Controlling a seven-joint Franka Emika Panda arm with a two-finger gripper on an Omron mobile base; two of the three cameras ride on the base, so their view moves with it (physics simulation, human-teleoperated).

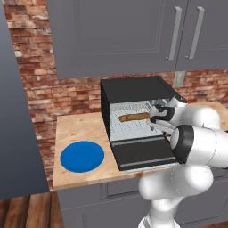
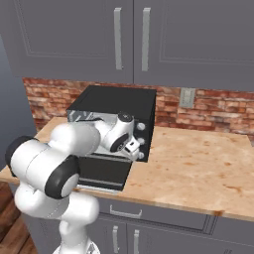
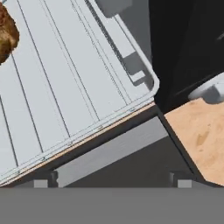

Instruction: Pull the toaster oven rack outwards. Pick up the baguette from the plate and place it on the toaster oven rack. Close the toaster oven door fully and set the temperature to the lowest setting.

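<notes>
The black toaster oven (image 1: 133, 87) stands on the counter with its door (image 1: 144, 153) dropped open and flat. The brown baguette (image 1: 133, 117) lies on the silver wire rack (image 1: 129, 129) inside the cavity; in the hand view one end of the baguette (image 3: 6, 33) shows at the top left over the rack (image 3: 65, 96). The blue plate (image 1: 82, 156) sits bare, left of the oven. My gripper (image 1: 156, 120) hovers over the rack's right front part, above the door hinge, open with nothing between its fingertips (image 3: 43, 181). The knobs (image 2: 141, 141) run down the oven's right strip.
Bare wooden counter (image 2: 198, 158) stretches right of the oven. Grey wall cabinets (image 1: 133, 31) hang above it, with a brick wall (image 1: 67, 93) behind. A tall grey panel (image 1: 18, 133) bounds the left side. My own arm's elbow (image 1: 200, 142) hangs over the door's right end.
</notes>
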